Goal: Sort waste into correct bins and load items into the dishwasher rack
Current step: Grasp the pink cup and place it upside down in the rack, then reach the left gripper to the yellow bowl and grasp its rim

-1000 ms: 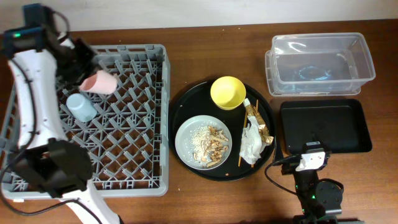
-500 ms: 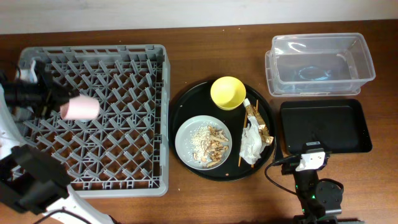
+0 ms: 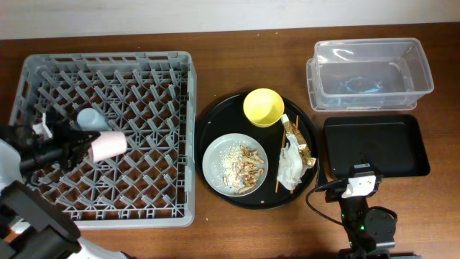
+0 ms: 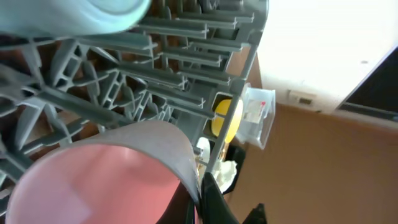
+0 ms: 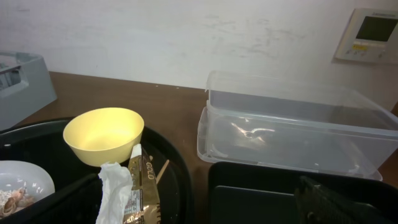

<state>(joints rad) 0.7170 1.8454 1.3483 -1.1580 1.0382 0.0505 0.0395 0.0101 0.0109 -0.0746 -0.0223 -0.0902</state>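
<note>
Surface: you are looking down at a brown wooden table [image 3: 244, 223] with a pale wall behind it
Rack: the grey dishwasher rack [image 3: 165, 187] fills the left side of your table
Left claw: your left gripper [image 3: 85, 147] is pressed together on the pink cup [image 3: 109, 144], its fingers [image 4: 210, 198] pinching the cup's wall at the rim; the cup lies on its side over the rack's pegs, and you cannot tell whether it touches them
Blue cup: the light-blue cup [image 3: 89, 118] sits in the rack just beside the pink one, on the wall side
Right claw: your right gripper [image 3: 359, 173] is spread wide with nothing in it, at the near edge of the black rectangular tray [image 3: 375, 162]
Round tray: the round black tray [image 3: 215, 119] carries the yellow bowl [image 3: 263, 106], the grey plate [image 3: 210, 160] with food scraps [image 3: 241, 164], the gold-brown wrapper [image 3: 296, 140], the white napkin [image 3: 290, 169] and the chopsticks [image 3: 278, 181]
Tub: the clear tub [image 3: 370, 72] stands just behind the rectangular tray
</note>
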